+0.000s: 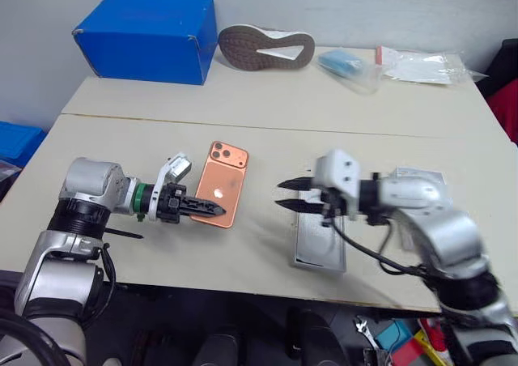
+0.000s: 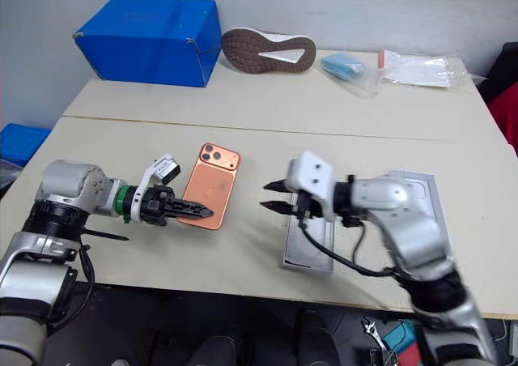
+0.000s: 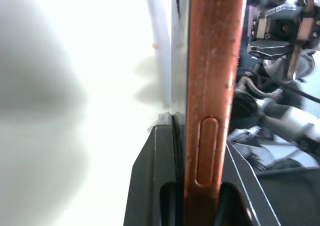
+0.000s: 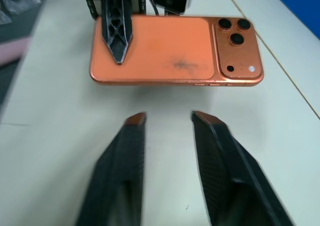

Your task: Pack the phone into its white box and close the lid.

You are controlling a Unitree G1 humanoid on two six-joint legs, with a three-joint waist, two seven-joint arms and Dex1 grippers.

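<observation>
The white box (image 1: 320,244) is lying by the near table edge under my right arm, its inside mostly hidden by my wrist so I cannot tell what it is holding, while another pale tray (image 2: 417,189) is sitting just behind that arm. Between my two grippers the beige table (image 1: 267,115) is giving bare room, and the blue box (image 1: 146,38) is standing well away at the far edge. My left gripper (image 1: 209,208) is pinching the phone (image 1: 222,185), orange-copper and back up with its three lenses facing away from me, while my right gripper (image 1: 289,194) is hanging partly spread beside it, holding nothing.
</observation>
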